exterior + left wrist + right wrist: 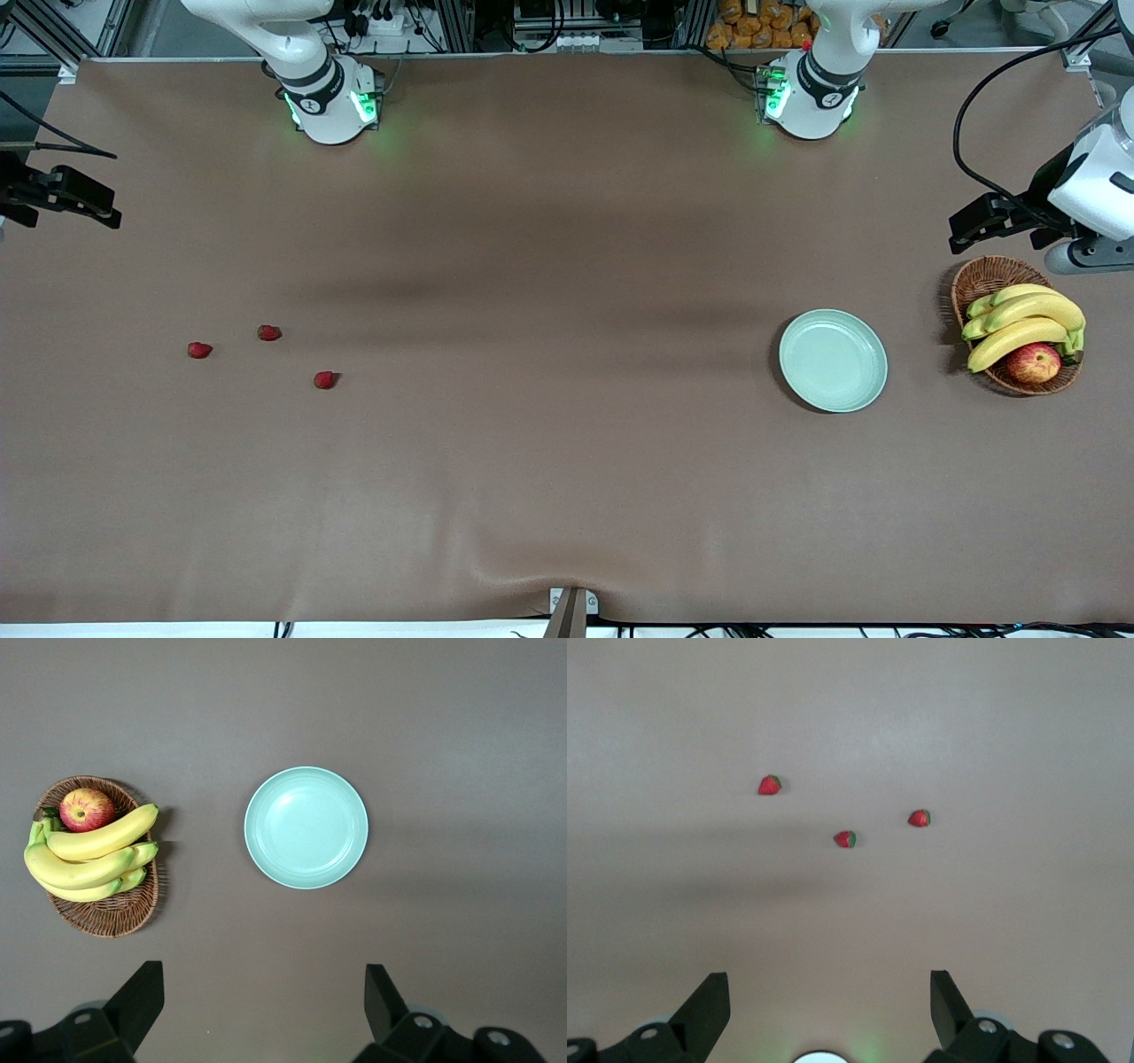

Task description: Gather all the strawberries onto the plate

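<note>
Lying on the matte brown surface (567, 461) toward the right arm's end: three strawberries, small, red, roughly conical, each with a dark green cap. One strawberry (199, 350) sits closest to that end; a second (269, 332) is near it and slightly farther from the front camera; the third (325, 380) is nearest the front camera. All three are apart from one another, none touching.

Plate (833, 360): round, shallow, pale mint-green, smooth glossy finish with a raised rim. It rests toward the left arm's end, well apart from the berries, and holds nothing.

Beside the plate, closer to the left arm's end, stands a brown woven wicker basket (985, 276), oval, coarse weave. It contains a bunch of yellow bananas (1023, 323) with green tips and a red-yellow apple (1033, 362), smooth-skinned, touching the bananas.

Left end effector (264, 1001): released, black fingers spread wide, raised over bare surface at the left arm's end, near the basket. Nothing between the fingers.

Right end effector (830, 1001): also released, fingers wide apart, raised at the right arm's end of the surface, well clear of the berries. Nothing held.
</note>
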